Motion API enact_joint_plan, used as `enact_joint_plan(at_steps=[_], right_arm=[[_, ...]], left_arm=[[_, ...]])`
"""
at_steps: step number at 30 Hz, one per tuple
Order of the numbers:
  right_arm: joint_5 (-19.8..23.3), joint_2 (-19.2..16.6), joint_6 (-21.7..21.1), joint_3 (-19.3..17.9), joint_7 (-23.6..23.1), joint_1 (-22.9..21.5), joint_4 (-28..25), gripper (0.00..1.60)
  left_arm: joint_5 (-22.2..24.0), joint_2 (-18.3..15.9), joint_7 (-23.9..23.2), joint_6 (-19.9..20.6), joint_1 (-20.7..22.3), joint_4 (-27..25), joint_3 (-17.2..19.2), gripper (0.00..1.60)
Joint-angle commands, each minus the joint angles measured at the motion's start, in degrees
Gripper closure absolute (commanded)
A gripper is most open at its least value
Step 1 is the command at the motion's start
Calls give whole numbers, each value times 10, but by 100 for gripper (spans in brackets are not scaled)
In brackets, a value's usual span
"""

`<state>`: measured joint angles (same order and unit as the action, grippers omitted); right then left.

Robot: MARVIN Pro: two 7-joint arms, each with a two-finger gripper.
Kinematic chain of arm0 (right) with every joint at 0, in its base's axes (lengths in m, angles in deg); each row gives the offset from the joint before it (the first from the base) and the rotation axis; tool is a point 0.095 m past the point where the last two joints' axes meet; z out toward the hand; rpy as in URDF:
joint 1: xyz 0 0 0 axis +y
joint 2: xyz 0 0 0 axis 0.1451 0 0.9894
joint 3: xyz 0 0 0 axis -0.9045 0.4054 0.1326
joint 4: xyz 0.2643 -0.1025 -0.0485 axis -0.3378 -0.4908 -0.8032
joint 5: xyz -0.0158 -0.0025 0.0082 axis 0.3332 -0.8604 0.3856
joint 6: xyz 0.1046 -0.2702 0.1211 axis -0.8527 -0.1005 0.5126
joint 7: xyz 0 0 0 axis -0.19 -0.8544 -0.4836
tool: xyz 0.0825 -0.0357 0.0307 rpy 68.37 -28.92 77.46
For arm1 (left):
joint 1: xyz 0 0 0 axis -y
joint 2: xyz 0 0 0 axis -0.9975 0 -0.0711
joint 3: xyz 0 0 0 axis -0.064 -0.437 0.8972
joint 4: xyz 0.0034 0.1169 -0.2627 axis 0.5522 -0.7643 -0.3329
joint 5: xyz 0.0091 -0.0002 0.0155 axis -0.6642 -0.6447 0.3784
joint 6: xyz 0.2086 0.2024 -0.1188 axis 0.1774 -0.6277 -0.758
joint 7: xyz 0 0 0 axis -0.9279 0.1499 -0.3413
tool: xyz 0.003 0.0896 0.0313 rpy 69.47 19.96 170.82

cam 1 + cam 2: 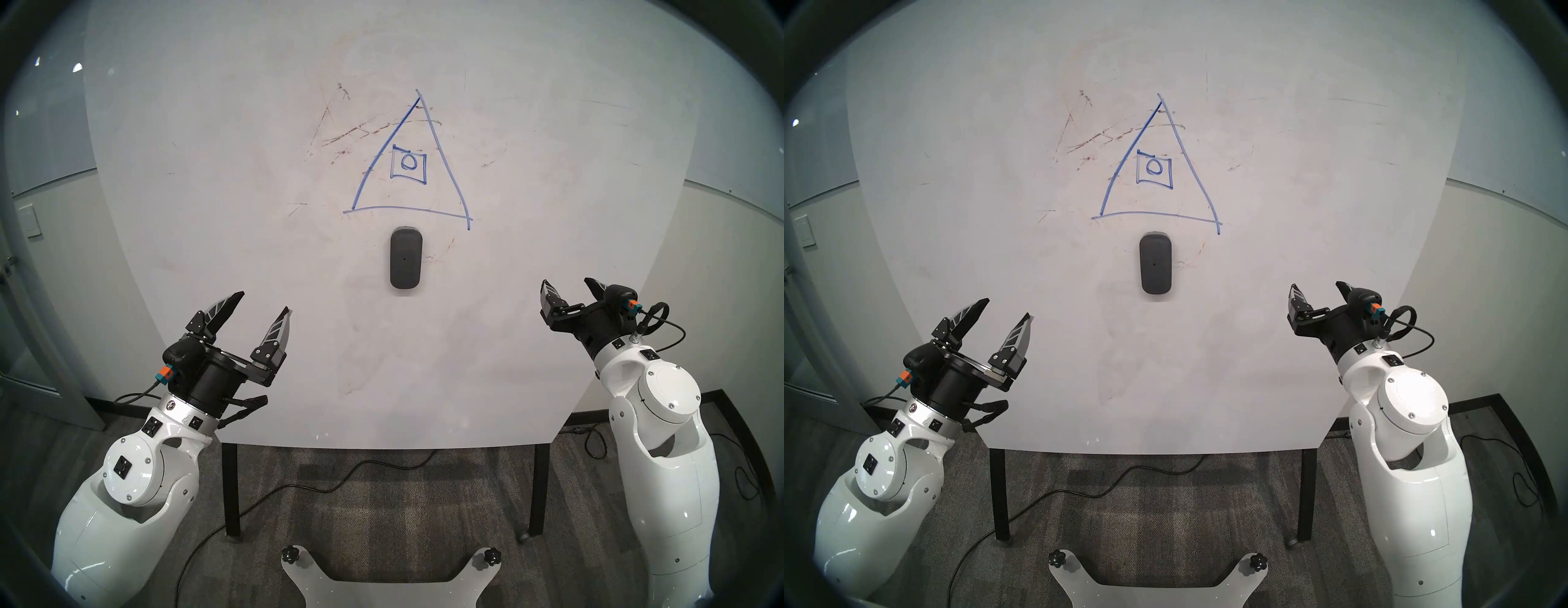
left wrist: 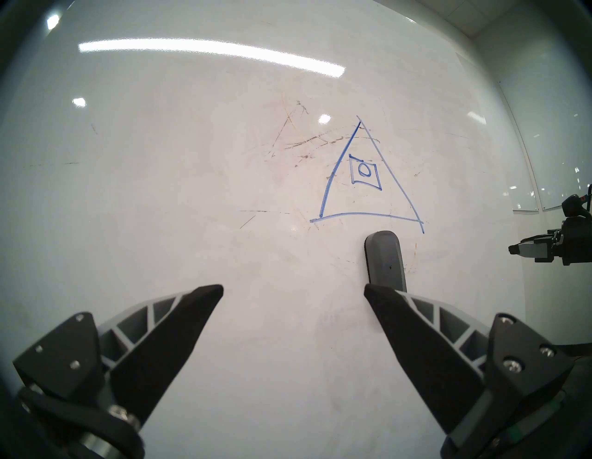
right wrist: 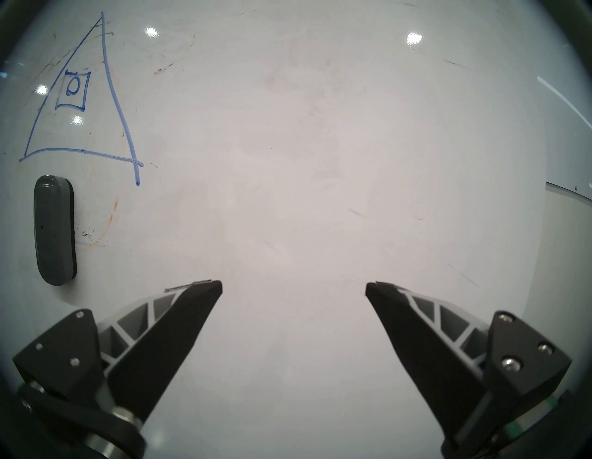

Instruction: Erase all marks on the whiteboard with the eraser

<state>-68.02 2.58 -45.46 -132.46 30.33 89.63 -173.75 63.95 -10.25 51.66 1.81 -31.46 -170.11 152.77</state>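
The dark grey oblong eraser [image 1: 406,259] with rounded ends and a tiny centre dot sits flat against the large glossy white whiteboard [image 1: 551,140], just below the base line of the thin blue marker triangle [image 1: 409,163], near it but apart. Its long axis runs from the lower board edge toward the drawing, so its long flanks face left and right. Faint brown and dark smudged streaks [image 1: 352,131] sit up and left of the triangle.

The eraser rests between the two arms and ahead of both. The black two-fingered left gripper [image 1: 261,305] stands down and left of it, the black two-fingered right gripper [image 1: 568,285] to its right; neither is clearly the nearer. From the left wrist view the eraser [image 2: 386,261] shows just beyond the right-hand fingertip [image 2: 373,290]; from the right wrist view it [image 3: 53,229] sits far off to the left.

Both grippers stand wide apart and empty, raised in front of the lower board, fingers pointing forward. Judging by this, either must swing inward and reach forward to straddle the eraser's narrow width.
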Motion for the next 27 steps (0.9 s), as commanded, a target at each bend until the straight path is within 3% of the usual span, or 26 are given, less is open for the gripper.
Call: enact_joint_plan(at_steps=[1, 14, 27], right_arm=[[0, 0, 1, 0, 0, -3, -10, 0], [0, 0, 1, 0, 0, -3, -10, 0], [0, 0, 1, 0, 0, -3, -10, 0]], left_arm=[[0, 0, 0, 0, 0, -8, 1, 0], [0, 0, 0, -1, 1, -7, 0, 0], [13, 3, -3, 10, 47, 10, -30, 0]])
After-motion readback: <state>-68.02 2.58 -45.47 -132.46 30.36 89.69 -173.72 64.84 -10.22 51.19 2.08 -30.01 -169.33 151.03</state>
